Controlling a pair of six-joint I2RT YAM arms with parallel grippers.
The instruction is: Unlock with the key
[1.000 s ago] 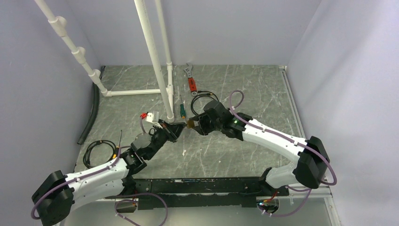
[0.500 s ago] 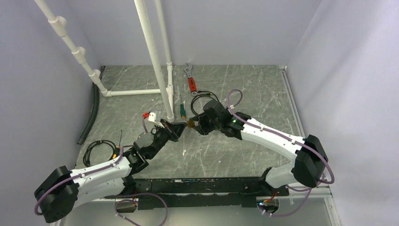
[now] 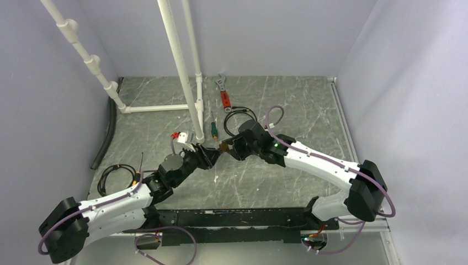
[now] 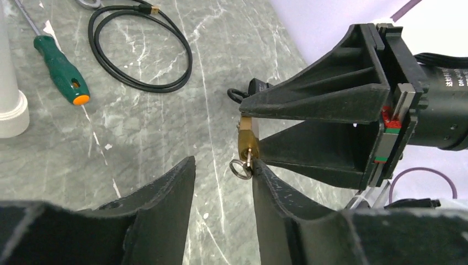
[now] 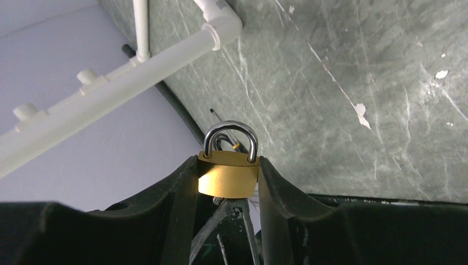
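Above the veined grey-green desk (image 4: 165,127), the matte black right fingers (image 5: 278,193) clamp a smooth brass padlock (image 5: 228,179) with a curved steel shackle. The rough-textured left fingers (image 4: 165,210) stand apart, holding nothing, one tip just beside the lock. The ring-headed metal key sits in the underside of the padlock.

The left hand (image 3: 209,153) is sitting left of the padlock (image 5: 228,174), the right hand (image 3: 232,146) right, the screwdriver (image 3: 213,130) lying behind it.
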